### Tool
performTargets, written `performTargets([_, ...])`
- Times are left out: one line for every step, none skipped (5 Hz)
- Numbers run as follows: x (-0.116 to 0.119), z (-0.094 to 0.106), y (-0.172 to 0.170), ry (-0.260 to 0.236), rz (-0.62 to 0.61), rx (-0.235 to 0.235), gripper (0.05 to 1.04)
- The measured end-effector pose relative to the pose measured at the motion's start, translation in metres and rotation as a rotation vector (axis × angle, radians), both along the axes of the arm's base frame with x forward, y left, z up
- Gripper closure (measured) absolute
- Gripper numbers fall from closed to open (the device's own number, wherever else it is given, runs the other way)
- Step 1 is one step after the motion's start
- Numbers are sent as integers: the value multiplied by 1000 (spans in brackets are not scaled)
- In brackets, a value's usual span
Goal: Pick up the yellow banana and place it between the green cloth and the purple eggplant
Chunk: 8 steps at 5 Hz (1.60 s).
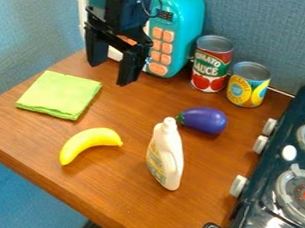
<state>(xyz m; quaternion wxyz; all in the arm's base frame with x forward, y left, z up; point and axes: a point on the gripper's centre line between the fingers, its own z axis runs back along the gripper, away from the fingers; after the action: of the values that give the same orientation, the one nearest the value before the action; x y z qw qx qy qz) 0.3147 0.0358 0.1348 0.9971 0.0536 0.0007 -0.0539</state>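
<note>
So the black two-finger pincer [110,73] is spread wide with nothing in it, hanging right in front of the teal plastic toy microwave with orange buttons [179,30]. Closest thing on the brown wooden table [125,194] is the folded lime-green cloth [60,94], just below and left of it in view. Tbh I'd keep it a bit off the microwave, and any move down wants to be slow and straight. Flat cloth is fiddly, so an edge or fold would grip best imo.

Further down in view from it: curved yellow banana [89,143], then the white plastic bottle [166,157] and shiny purple eggplant [205,120] lower right. The red-and-green tomato can [211,66] and short yellow can [247,86] to its right could get knocked on a wide swing.
</note>
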Motion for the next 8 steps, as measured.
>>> performTargets([-2, -10, 0, 34, -2, -2, 83])
performTargets([-16, -25, 4, 95, -56, 15, 83])
performTargets([-22, -38, 3, 105, -100, 17, 83])
performTargets([-29, -47, 6, 132, -135, 35, 83])
performTargets([-30, -61, -1, 137, -187, 67, 83])
performTargets([-27, -69, -2, 124, -223, 71, 83])
performTargets([-24, -77, -1, 102, -216, 77, 83])
performTargets([-24, -82, 4, 120, -199, 102, 83])
